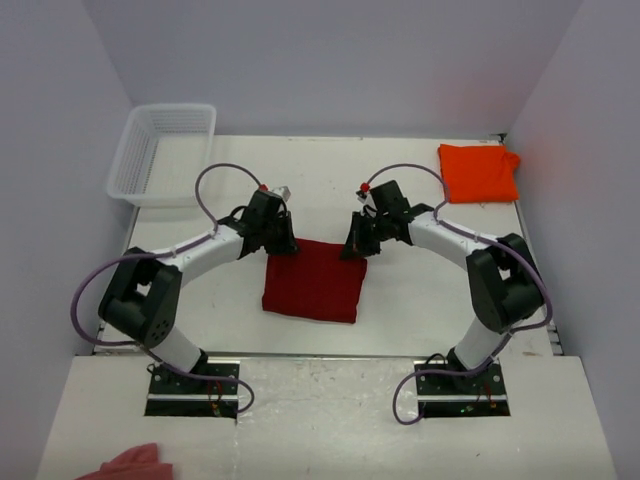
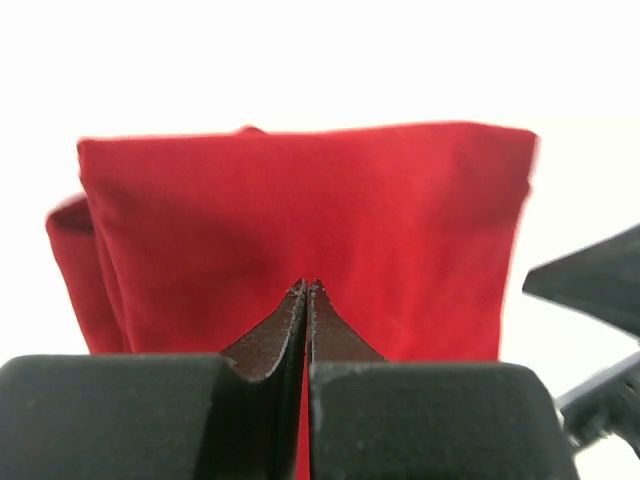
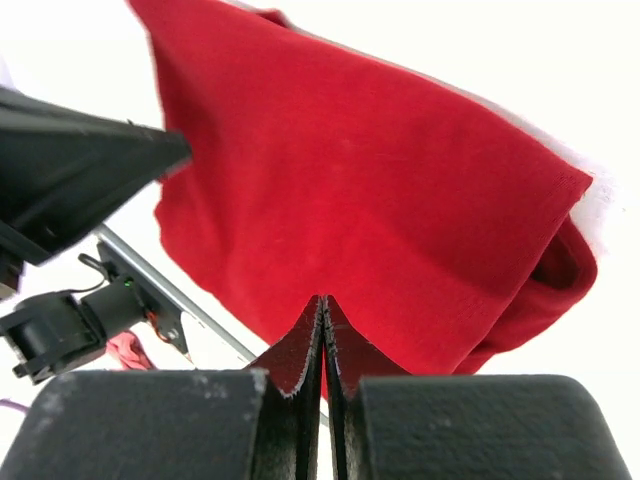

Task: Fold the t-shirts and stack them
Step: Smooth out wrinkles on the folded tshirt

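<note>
Crimson shirt is laid at the middle of the table, just ahead of the two arm bases, and it is already squared into a compact rectangle. Nearer than that, only a pale pink scrap is seen, down at 7 o'clock on the front ledge, and it is left out of play.

At the shirt's far edge both claws are set. The left gripper is held over the 11 o'clock corner. In its wrist view the jaws are pressed tight together, with a sliver of red seen behind them, so the cloth is judged not to be pinched. The right gripper is matched over the 1 o'clock corner, jaws likewise closed to nothing at the hem. No grip on the cloth is shown there either.

Farther out, at 2 o'clock, the orange shirt is parked as a small folded rectangle near the far right corner, well apart from the crimson one. At 10 o'clock a white mesh basket is seen.

Progress is judged well past halfway: both shirts are folded, or nearly so, and the stacking is not yet done.
</note>
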{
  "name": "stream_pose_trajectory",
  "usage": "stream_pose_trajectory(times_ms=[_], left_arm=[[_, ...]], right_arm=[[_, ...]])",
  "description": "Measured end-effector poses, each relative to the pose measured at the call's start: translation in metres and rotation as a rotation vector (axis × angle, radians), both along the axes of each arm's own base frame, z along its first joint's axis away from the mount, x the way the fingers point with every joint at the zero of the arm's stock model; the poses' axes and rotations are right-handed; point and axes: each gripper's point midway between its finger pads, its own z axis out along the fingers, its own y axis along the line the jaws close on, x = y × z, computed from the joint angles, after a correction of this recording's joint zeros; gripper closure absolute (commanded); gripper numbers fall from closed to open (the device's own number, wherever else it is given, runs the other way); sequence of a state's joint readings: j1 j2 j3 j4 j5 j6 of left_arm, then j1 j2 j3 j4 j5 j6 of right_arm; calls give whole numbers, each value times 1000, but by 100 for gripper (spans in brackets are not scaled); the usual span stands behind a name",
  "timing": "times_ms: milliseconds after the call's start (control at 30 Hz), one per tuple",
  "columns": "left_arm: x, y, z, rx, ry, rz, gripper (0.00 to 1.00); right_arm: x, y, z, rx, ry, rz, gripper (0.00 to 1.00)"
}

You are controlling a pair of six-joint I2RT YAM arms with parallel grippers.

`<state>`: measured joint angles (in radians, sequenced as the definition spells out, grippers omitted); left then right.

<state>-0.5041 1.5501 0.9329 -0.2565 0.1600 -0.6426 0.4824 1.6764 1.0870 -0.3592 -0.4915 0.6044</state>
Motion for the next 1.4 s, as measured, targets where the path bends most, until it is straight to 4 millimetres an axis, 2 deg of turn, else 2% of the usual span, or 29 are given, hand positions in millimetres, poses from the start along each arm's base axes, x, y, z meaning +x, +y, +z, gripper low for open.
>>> stream_pose_trajectory(times_ms=[133, 267, 433, 767, 967, 1033, 1133, 1233, 1400], left_arm=[[13, 5, -28, 66, 54, 17, 100], [15, 17, -54, 106, 110, 39, 100], [23, 26, -55, 102, 103, 59, 100], [27, 40, -56, 119, 85, 78, 100], [11, 58, -35, 140, 42, 110, 100], [-1, 62, -21, 128, 8, 114, 100], [-15, 65, -11, 108, -20, 109, 100], [-34, 67, -14, 99, -9, 96, 100], [-58, 71, -28, 93, 35, 83, 100]], right_arm=[[-4, 0, -27, -24, 80, 7, 100], [-8, 0, -51, -44, 145, -2, 100], [-20, -8, -74, -58, 207, -40, 100], [-18, -11, -73, -33, 198, -88, 100], [-14, -20, -65, -83, 163, -88, 100], [-13, -23, -60, -87, 152, -87, 100], [-12, -23, -51, -76, 131, -82, 100], [-12, -22, -47, -67, 122, -78, 100], [-16, -23, -50, -63, 129, -74, 100]])
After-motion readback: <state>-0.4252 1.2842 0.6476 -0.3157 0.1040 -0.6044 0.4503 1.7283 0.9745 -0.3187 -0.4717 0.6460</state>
